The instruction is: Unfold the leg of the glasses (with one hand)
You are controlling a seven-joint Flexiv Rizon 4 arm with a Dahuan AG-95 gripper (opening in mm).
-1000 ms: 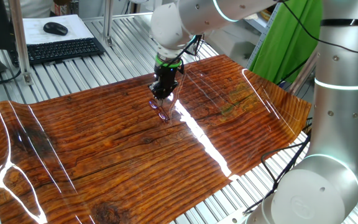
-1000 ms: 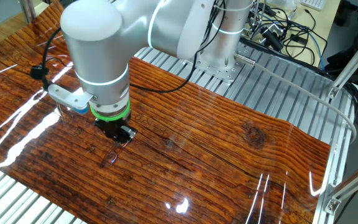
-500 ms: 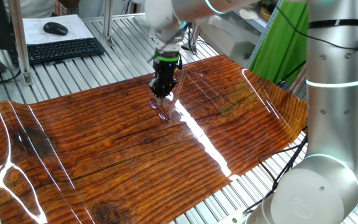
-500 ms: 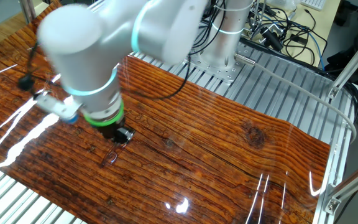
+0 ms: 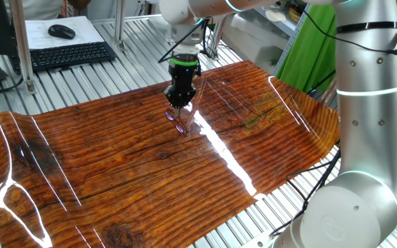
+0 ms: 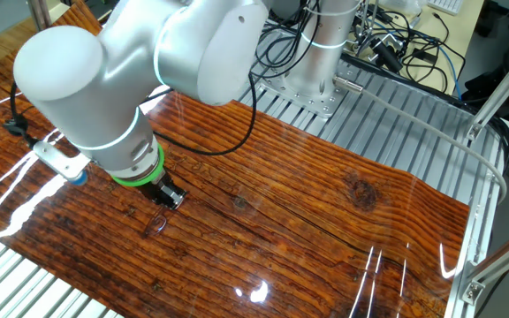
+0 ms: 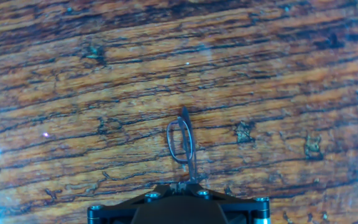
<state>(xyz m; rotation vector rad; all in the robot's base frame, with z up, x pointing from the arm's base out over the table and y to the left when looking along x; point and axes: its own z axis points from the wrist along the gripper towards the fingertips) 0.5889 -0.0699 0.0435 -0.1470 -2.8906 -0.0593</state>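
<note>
The glasses (image 7: 180, 140) are a tiny dark wire pair seen edge-on just ahead of my fingers, over the glossy wood-grain mat (image 7: 278, 74). One thin leg runs back from the frame into my gripper (image 7: 188, 184), whose jaws are pressed together on it. In one fixed view my gripper (image 5: 179, 105) points straight down with the purple-glinting glasses (image 5: 178, 122) at its tip, touching the mat. The other fixed view shows my gripper (image 6: 171, 196) under the big wrist joint and the glasses (image 6: 157, 223) just below it.
The wood-grain mat (image 5: 116, 165) lies on a slatted aluminium table (image 6: 396, 115). A keyboard (image 5: 67, 54) and a mouse (image 5: 61, 31) sit at the back left. A green cloth (image 5: 316, 41) hangs at the back right. Cables (image 6: 405, 40) lie beside the arm's base (image 6: 312, 84).
The arm's upper joints and wrist have swung round above the gripper. The fingertips and the glasses stay in the same spot on the mat.
</note>
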